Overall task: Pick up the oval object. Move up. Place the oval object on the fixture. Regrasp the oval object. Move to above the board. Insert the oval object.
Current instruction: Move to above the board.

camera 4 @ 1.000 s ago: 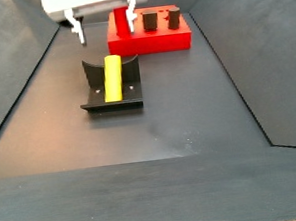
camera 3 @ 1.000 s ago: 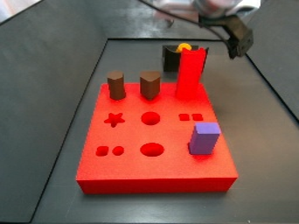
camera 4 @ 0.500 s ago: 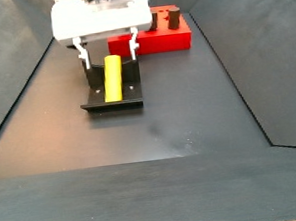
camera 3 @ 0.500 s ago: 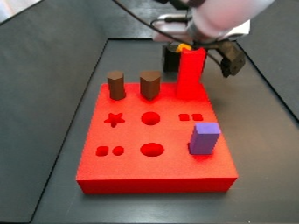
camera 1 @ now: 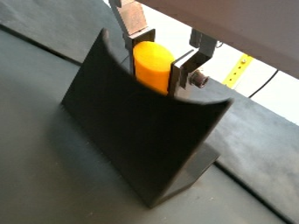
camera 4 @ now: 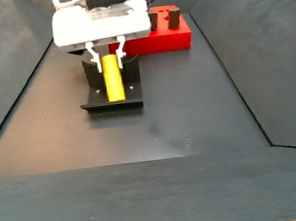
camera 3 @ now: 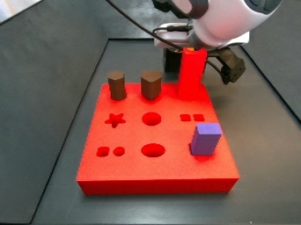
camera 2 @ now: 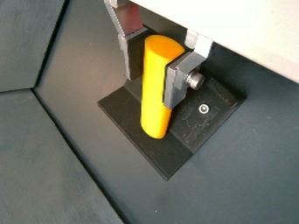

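Gripper (camera 2: 152,57) low over the fixture (camera 2: 176,131), silver fingers (camera 2: 179,77) straddling the upper end of the oval object (camera 2: 159,87). Fingers closing, one plate on each side of the peg; right-hand plate close against its flank in both wrist views, actual contact not readable. Not pinched so far as can be told.

Oval object (camera 1: 152,63) lying in the fixture's (camera 1: 140,131) curved cradle, yellow-orange, lengthwise along the bracket. In a side view, peg (camera 4: 109,77) runs down the centre-left of the frame, upper end under the white gripper body (camera 4: 104,49), lower end free near the front lip of the fixture (camera 4: 114,103).

Board (camera 3: 153,141) in the lower centre of a side view, bright red; two brown pegs (camera 3: 133,85) upright along its far edge, purple block (camera 3: 206,139) near its right edge. Star, round and square cutouts open on top. Same board (camera 4: 170,35) seen as a red block at upper centre, just behind the gripper.

Dark floor (camera 4: 181,139) in front of the fixture bare across the lower frame; sloped walls closing in at both sides. Room beside the fixture left and right.
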Motion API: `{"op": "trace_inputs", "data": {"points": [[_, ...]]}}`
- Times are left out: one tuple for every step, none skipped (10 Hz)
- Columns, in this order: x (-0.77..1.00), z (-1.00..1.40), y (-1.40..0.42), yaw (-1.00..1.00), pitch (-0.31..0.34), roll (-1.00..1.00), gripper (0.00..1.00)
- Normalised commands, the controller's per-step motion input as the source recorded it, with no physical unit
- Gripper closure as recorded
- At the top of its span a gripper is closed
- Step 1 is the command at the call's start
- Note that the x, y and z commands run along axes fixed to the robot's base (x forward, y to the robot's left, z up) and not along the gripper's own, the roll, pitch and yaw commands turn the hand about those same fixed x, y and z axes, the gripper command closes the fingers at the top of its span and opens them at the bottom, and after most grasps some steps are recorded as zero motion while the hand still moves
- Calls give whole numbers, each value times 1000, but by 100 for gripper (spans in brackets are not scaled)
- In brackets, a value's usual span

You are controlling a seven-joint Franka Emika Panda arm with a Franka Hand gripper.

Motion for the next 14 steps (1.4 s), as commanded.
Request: {"op": "trace_inputs", "data": {"points": [[-10,1000,-4,175,-100,96,100],[-14,1000,-8,135,-108,68,100],[-17,1000,-6,81,-121,32,100],[-19,1000,-7,41,-123,9,100],[-23,1000,-6,14,-115,-1,100],[-26,1000,-6,-31,-96,-18,100],[-28,1000,-6,-60,-69,-20,100],[-30,1000,-7,-87,-27,-16,100],[-30,1000,-8,-92,-5,-15,100],[-34,1000,-9,-87,39,-12,100],[-35,1000,-10,-75,66,-15,100],[-39,1000,-12,-46,94,-29,100],[-41,1000,-13,-32,108,-35,100],[-41,1000,-17,0,124,-48,100]]}}
